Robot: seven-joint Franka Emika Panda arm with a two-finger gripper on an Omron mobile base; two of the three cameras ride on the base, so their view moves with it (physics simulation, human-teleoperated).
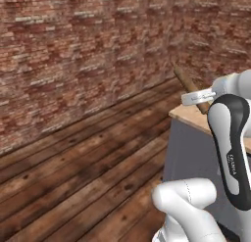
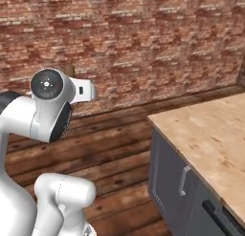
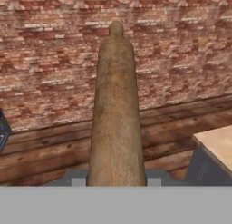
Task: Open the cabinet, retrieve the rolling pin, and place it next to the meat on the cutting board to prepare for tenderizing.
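One rolling pin [image 3: 116, 114] sits clamped in my gripper [image 3: 116, 184], its long axis running straight out ahead of my hand toward the brick wall [image 3: 54, 60], far knob leading. From the left base camera it juts up and away above the counter's [image 1: 188, 113] near corner. My finger tips show on either side of the wood, so the grip point is probably near one end. Next I must swing it over the wooden counter.

Red-brown brick wall [image 2: 143, 44] across the back, dark wooden plank floor [image 1: 83, 172] below it, light wood bench [image 2: 210, 134] at the right, grey cabinet front [image 2: 167, 182] with silver handle [image 2: 182, 180] underneath
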